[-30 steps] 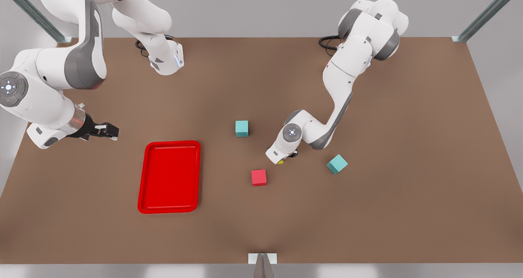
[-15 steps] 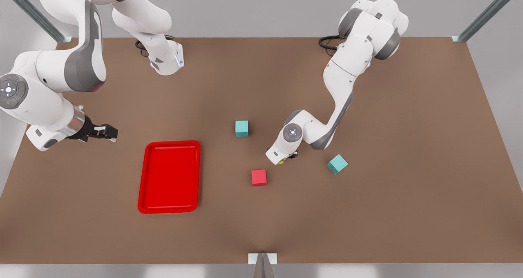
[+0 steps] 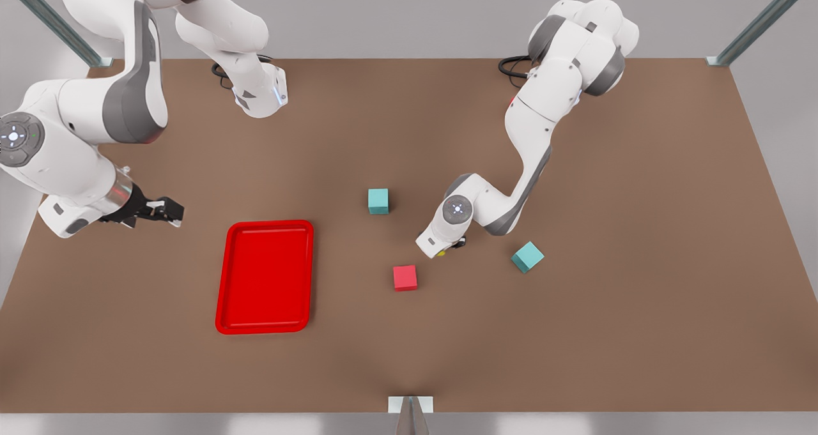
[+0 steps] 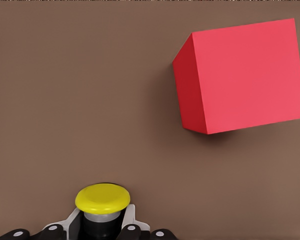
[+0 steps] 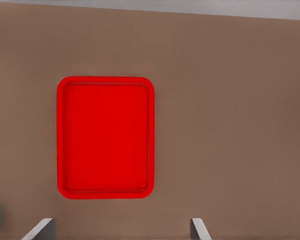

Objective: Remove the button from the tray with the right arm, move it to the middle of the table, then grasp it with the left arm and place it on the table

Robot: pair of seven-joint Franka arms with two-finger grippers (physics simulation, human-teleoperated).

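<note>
The button [image 4: 102, 197], a yellow cap on a dark base, sits between the fingers [image 4: 129, 214] of my left gripper [image 4: 101, 225], which is shut on it just above the table [image 3: 639, 230]. In the front view the left gripper [image 3: 445, 248] is near the table's middle, and the button's [image 3: 440, 253] yellow cap peeks out beneath it. The red tray [image 3: 265, 275] lies on the front view's left with nothing in it. My right gripper [image 3: 167, 210] hovers open, up and left of the tray [image 5: 105, 137] in the front view.
A red cube [image 3: 404, 277] lies close beside the left gripper and looms large in the left wrist view [image 4: 242, 75]. One teal cube [image 3: 378, 201] sits behind the middle, another [image 3: 527, 257] to the front view's right of the left arm.
The right gripper has drifted slightly left and away from the tray. The left gripper with the button has barely shifted.
</note>
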